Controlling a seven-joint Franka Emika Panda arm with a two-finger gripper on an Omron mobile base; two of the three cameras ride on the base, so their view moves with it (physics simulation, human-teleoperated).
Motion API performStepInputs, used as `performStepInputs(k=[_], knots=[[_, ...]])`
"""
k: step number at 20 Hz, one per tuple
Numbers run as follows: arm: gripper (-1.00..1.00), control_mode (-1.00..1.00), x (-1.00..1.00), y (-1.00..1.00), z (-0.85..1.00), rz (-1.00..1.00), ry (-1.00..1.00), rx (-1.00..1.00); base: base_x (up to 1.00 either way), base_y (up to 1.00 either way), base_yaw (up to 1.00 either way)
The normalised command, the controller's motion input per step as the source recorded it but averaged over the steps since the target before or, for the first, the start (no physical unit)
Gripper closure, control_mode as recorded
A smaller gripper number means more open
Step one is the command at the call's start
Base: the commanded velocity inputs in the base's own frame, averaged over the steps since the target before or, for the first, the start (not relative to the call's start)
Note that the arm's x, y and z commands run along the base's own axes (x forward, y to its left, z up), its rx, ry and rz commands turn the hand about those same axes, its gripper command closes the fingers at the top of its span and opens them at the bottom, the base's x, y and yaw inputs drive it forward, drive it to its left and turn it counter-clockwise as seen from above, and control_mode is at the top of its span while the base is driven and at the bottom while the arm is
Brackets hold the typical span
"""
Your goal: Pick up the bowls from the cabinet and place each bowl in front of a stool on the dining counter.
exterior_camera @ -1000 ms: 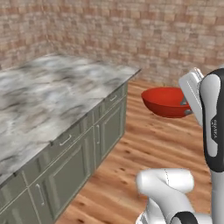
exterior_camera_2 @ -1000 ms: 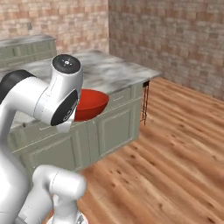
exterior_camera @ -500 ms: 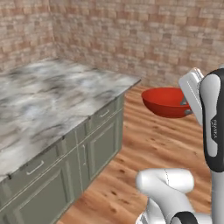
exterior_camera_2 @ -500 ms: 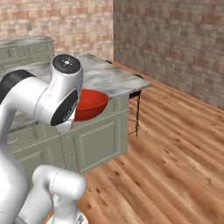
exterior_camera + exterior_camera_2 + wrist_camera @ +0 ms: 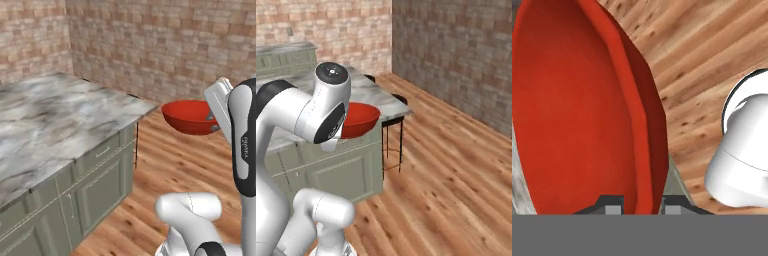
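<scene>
On arm (image 5: pixel 244 145), light lettering on a dark band, roughly "FRANKA"

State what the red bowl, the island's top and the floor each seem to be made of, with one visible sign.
Red bowl: glossy, maybe glazed ceramic or plastic; smooth sheen. Dining counter top: polished marble, grey-white veining. Floor: wood planks, grain and knots.

A bowl (image 5: pixel 189 116) is held in the air beside the dining counter's (image 5: pixel 55 120) corner, above the wooden floor (image 5: pixel 456 175); a stool (image 5: pixel 396 127) stands at the counter's end.
</scene>
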Motion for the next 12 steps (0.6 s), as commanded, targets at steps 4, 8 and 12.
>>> performStepInputs(k=[4,8,12], knots=[[1.0,1.0,0.0,0.0,0.0,0.0,0.0,0.0,1.0,-0.71,0.3],[1.0,1.0,0.0,0.0,0.0,0.0,0.0,0.0,1.0,-0.72,0.38],[1.0,1.0,0.0,0.0,0.0,0.0,0.0,0.0,1.0,-0.72,0.43]])
